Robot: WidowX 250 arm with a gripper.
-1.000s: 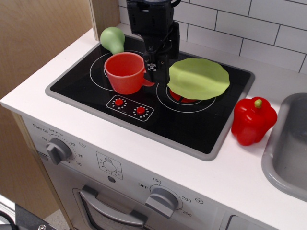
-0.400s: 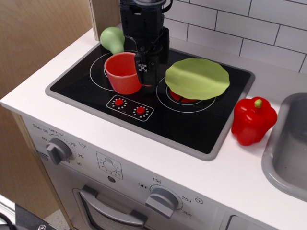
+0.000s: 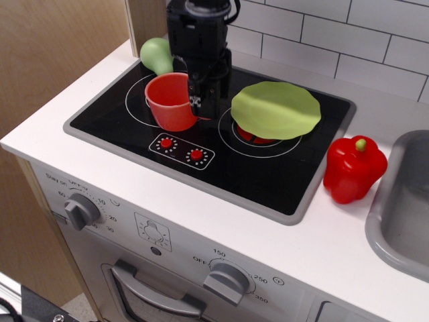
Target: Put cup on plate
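Observation:
The coral-red cup [image 3: 169, 102] stands upright on the left burner of the black toy stovetop [image 3: 134, 124]. The lime-green plate [image 3: 276, 110] lies on the right burner, to the right of the cup and apart from it. My black gripper [image 3: 204, 100] hangs down at the cup's right side, low over its right rim, and covers the handle. The jaws appear slightly parted astride the cup's right wall. The cup rests on the stove.
A green pear [image 3: 157, 55] lies behind the cup at the stove's back left. A glossy red bell pepper [image 3: 354, 169] stands on the white counter right of the stove. A grey sink [image 3: 402, 208] is at the far right. A tiled wall runs behind.
My gripper has moved left and slightly down, from beside the cup's handle to over its right rim. The handle is now hidden. The cup is still on the left burner.

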